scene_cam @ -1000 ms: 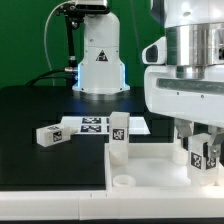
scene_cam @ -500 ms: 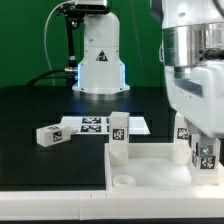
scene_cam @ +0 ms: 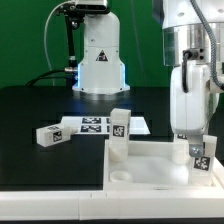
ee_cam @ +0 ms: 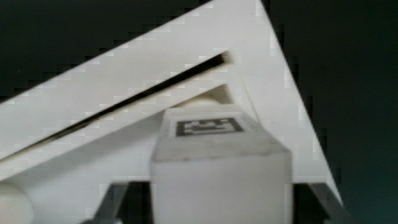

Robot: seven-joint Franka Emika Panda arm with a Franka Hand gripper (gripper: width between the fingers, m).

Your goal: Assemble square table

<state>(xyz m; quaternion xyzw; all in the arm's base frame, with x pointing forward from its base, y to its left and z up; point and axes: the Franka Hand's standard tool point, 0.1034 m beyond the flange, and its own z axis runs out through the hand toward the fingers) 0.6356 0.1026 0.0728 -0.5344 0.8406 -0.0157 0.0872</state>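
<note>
Black table point(scene_cam: 40, 105): four legs point(scene_cam: 118, 135), one tabletop point(scene_cam: 150, 168).

The black tabletop point(scene_cam: 40, 105) carries the arm's white base point(scene_cam: 98, 65), the flat marker board point(scene_cam: 95, 123), a toppled leg point(scene_cam: 47, 135) just beside it, and the white square tray point(scene_cam: 150, 148).

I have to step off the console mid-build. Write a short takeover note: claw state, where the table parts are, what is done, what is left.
Claw: closed on a leg, holding it upright at the tabletop's corner on the exterior view's right.
Tabletop: lying at the front, sockets up.
Second leg: standing upright at the tabletop's far corner on the exterior view's left. Whether it is fully seated cannot be told.
Loose leg: lying on the black table, beside the marker board.
Near socket: empty.
Left: finish seating the held leg, then fit the loose leg. A fourth leg stands upright at the far corner on the exterior view's right, partly hidden behind the claw.
</note>
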